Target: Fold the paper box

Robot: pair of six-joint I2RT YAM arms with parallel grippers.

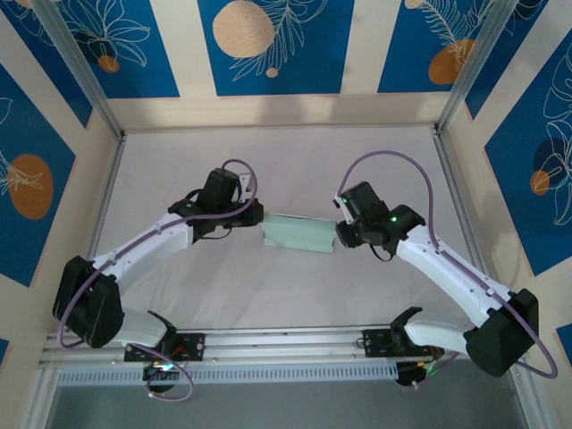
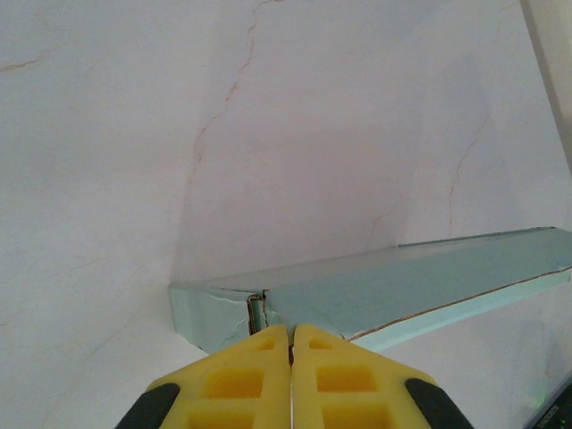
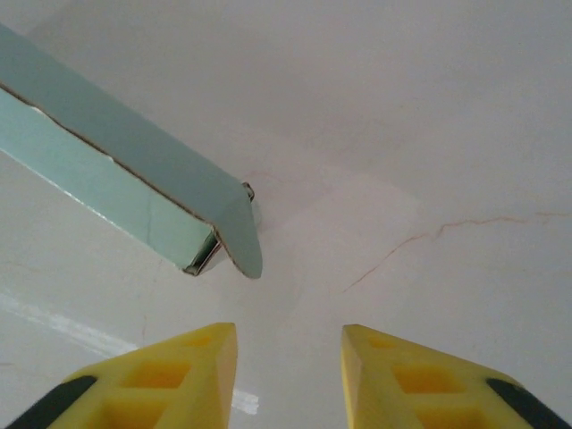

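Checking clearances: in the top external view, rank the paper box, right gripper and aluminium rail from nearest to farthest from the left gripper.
From the left gripper:
1. paper box, at its tips
2. right gripper, beyond the box's far end
3. aluminium rail, along the table's near edge

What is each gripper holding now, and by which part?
The left gripper pinches the paper box by the edge of its near end. The right gripper is open and holds nothing.
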